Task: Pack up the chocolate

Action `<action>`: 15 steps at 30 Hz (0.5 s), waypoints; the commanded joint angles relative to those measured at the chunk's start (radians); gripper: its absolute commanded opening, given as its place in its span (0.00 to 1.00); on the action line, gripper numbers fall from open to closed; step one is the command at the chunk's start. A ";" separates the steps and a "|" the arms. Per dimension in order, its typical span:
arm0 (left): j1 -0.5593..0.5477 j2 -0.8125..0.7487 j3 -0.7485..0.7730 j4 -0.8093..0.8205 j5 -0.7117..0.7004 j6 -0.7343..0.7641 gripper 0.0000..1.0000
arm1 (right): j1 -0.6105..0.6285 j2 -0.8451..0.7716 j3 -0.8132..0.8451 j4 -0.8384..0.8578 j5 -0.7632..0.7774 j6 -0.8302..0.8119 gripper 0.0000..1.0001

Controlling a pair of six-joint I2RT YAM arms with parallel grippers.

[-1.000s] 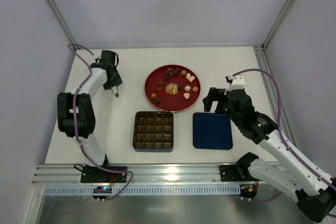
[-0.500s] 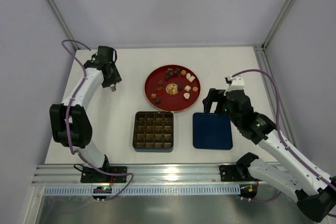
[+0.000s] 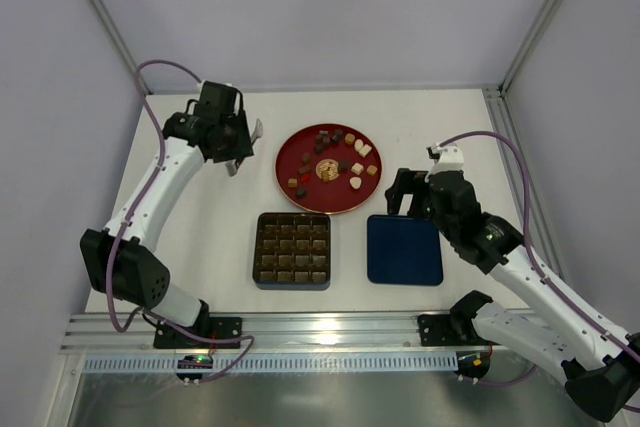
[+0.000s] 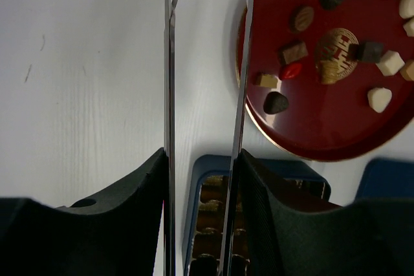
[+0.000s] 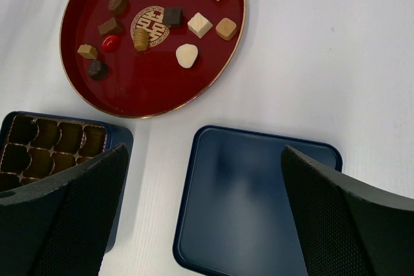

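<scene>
The chocolate (image 3: 355, 183) lies loose on a round red plate (image 3: 335, 199) at the back middle: dark, tan, cream and one red piece around a gold emblem. My left gripper (image 3: 240, 142) hovers left of the plate, shut on metal tongs (image 4: 169, 63) whose two blades stand apart with nothing between them. In the left wrist view the chocolate (image 4: 276, 102) and plate (image 4: 323, 127) sit to the right of the blades. The compartment box (image 3: 292, 249) lies in front of the plate. My right gripper (image 3: 410, 187) hangs open over the blue lid (image 3: 404, 249).
The right wrist view shows the plate (image 5: 149, 88) with chocolate (image 5: 187, 55) at top left, the box (image 5: 119, 135) at far left and the lid (image 5: 252, 205) between my open right gripper (image 5: 204, 153). Frame posts and walls close in the white table.
My left arm has swung from the table's back left toward the plate, carrying the tongs, which now point at the plate's left rim. The right arm has hardly moved.
</scene>
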 commanded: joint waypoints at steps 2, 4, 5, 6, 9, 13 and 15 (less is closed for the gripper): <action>-0.062 -0.060 0.053 -0.056 0.049 0.024 0.46 | 0.004 0.000 0.004 0.033 0.001 0.017 1.00; -0.102 -0.070 0.055 -0.066 0.060 0.024 0.46 | 0.004 -0.005 0.001 0.030 0.002 0.020 1.00; -0.117 -0.070 0.059 -0.073 0.061 0.024 0.46 | 0.004 -0.005 0.000 0.030 0.002 0.020 1.00; -0.141 -0.072 0.062 -0.079 0.063 0.024 0.46 | 0.003 -0.003 0.000 0.026 0.002 0.022 1.00; -0.184 -0.058 0.079 -0.086 0.076 0.027 0.46 | 0.004 -0.008 -0.005 0.026 0.002 0.027 1.00; -0.272 -0.023 0.108 -0.090 0.066 0.017 0.46 | 0.003 -0.011 -0.008 0.020 0.005 0.033 1.00; -0.292 0.006 0.119 -0.084 0.072 0.010 0.46 | 0.004 -0.014 -0.009 0.017 0.007 0.034 1.00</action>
